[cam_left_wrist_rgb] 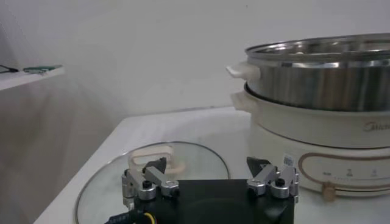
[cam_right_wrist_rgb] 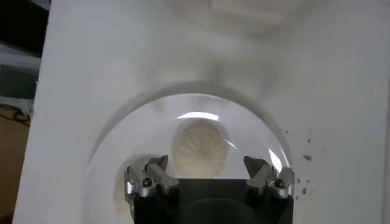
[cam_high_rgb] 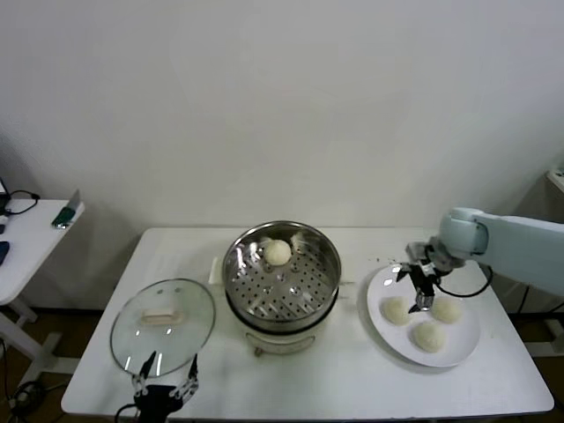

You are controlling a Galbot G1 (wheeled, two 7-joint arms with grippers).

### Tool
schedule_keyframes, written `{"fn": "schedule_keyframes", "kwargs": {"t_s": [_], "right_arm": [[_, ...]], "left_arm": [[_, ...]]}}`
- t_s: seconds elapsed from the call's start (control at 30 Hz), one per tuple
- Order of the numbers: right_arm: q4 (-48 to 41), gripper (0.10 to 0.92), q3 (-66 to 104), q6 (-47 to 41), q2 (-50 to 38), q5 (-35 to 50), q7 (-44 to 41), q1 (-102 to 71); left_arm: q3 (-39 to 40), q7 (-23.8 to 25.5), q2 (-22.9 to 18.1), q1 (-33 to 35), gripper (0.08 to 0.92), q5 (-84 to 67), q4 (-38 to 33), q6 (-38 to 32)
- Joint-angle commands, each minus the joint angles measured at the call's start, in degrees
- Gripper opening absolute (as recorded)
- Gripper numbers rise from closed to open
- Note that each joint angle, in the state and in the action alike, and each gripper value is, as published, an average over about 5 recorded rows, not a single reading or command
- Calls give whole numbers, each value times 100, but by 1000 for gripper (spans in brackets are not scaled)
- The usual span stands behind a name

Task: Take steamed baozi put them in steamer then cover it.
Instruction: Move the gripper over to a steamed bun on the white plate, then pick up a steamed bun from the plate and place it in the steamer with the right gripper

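White table (cam_high_rgb: 352, 379) carries my steamer (cam_high_rgb: 282, 275) with one bun (cam_high_rgb: 278, 252) inside, so I hover my right gripper (cam_high_rgb: 421, 295), fingers spread, over the plate's (cam_high_rgb: 463, 348) three buns (cam_right_wrist_rgb: 200, 148), while the left gripper (cam_high_rgb: 165, 386) waits open beside the lid (cam_high_rgb: 163, 324).

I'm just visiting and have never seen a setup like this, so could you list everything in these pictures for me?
Steamed baozi: four, cream-white; one in the steamer, three on the plate.
Steamer: one, shiny steel basket on a cream-white pot base, middle of the table.
Cover: one, clear glass with a cream handle, lying flat on the table on the robot's left of the steamer.
Plate: one, white, on the robot's right of the steamer.
Table: one, white.
Side table: one, white, far left, a few small items on it.
Left gripper: open, at the table's near edge by the cover.
Right gripper: open, over the plate above the buns.
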Motion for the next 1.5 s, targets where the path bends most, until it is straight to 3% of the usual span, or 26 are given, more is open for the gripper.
{"fn": "schedule_keyframes", "kwargs": {"t_s": [0.03, 0.3, 0.57, 0.67, 0.93, 1.17, 1.33, 1.5], "right_arm": [[-168, 823, 805, -356, -101, -400, 164, -1075], [-411, 784, 1127, -449, 91, -515, 307, -1382], [-385, 575, 1161, -485, 132, -322, 311, -1247], [-242, 541, 960, -477, 65, -184, 254, -890], [507, 535, -895, -285, 76, 923, -45, 1886], [1027, 533, -1638, -348, 884, 2218, -305, 4096], [1369, 535, -1022, -810, 1635, 3236, -26, 4337], [1578, 535, -331, -1418, 2383, 3743, 621, 3679]], "left_arm": [[4, 3, -9, 9, 823, 16, 1, -2], [-11, -3, -27, 23, 823, 26, -8, 0], [-23, -16, -29, 42, 823, 31, -16, -2], [-24, -15, -28, 49, 823, 38, -43, 6], [-9, -6, 16, 82, 823, 37, -108, 10], [17, 0, 65, 60, 823, 13, -106, 34], [29, 8, 95, 5, 823, -10, -110, 62], [17, 7, 86, -30, 823, -37, -121, 66]]}}
